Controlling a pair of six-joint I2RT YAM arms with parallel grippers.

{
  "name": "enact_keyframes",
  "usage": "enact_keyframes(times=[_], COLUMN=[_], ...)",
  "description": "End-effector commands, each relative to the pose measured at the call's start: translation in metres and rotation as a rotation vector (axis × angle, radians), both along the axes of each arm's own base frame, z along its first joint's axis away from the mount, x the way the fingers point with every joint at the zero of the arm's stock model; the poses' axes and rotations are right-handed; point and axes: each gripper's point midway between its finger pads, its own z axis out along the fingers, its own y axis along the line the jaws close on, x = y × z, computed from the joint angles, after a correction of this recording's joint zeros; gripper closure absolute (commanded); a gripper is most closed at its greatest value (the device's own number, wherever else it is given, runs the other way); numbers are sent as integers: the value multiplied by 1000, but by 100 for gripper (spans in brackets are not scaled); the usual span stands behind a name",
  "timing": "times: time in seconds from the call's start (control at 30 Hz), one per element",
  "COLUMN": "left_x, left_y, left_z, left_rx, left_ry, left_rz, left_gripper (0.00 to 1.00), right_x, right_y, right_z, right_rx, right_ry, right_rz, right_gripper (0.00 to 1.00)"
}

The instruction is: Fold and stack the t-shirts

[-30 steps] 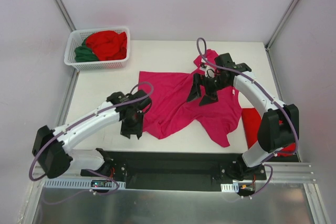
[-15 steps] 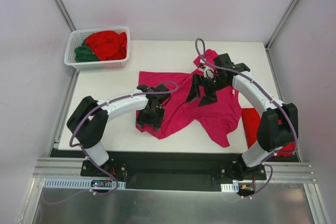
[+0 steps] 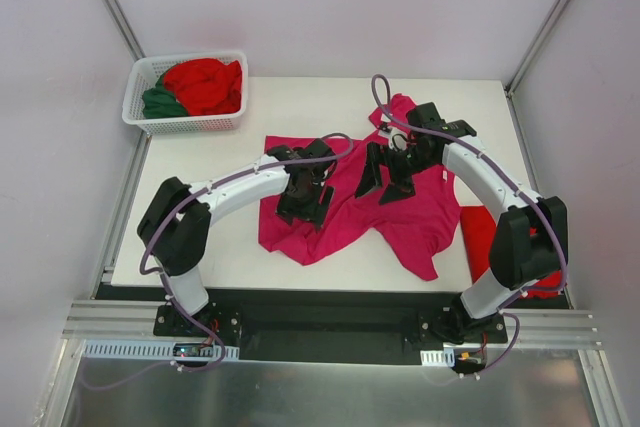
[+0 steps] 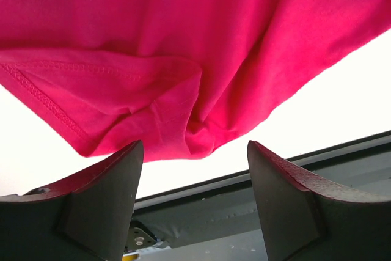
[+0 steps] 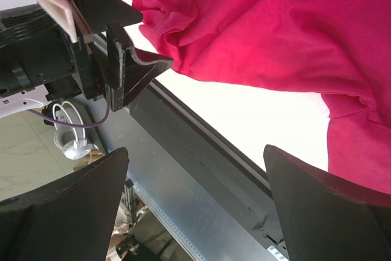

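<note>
Magenta t-shirt (image 3: 345,215) is mid-counter (image 3: 300,107), rumpled rather than flat, with its near-left hem corner doubled over. The left gripper (image 3: 304,203) sits over the shirt's left part, jaws apart and nothing between them. In the wrist view that hem corner lies just past the tips, so I read it as lined up for a pinch there. The right gripper (image 3: 389,181) hovers over the shirt's middle, jaws wide and also empty, likely placed for a second grab point to spread the cloth. A red t-shirt (image 3: 478,232) lies at the counter's right edge, partly hidden by the right arm; probably the stack spot. More red shirts (image 3: 205,85) and a dark green shirt (image 3: 160,102) sit in the basket (image 3: 135,119). My read is that this fold is not begun.
</note>
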Motion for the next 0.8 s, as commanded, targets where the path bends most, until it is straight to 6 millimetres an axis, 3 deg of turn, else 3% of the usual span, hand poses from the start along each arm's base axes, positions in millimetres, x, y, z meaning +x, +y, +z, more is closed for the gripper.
enact_keyframes(times=[0.0,0.23,0.47,0.57,0.73,0.77], left_x=[0,-6,-9,-11,-14,-15], left_y=[-1,6,11,14,24,27], left_z=[-7,-12,-16,-18,-11,-8], left_rx=[-2,8,20,23,19,19], left_ry=[40,45,48,52,42,43], left_rz=[-15,-20,-19,-27,-25,-17], left_gripper=[32,35,48,59,100,100], right_x=[2,17,27,25,25,24], right_y=[-6,-27,-40,-41,-41,-41], right_z=[17,29,35,38,38,36], right_rx=[-21,-37,-12,-10,-4,-7], right_ry=[-85,-141,-152,-163,-162,-158], right_rz=[11,-79,-154,-155,-155,-156], right_gripper=[4,4,4,4,4,4])
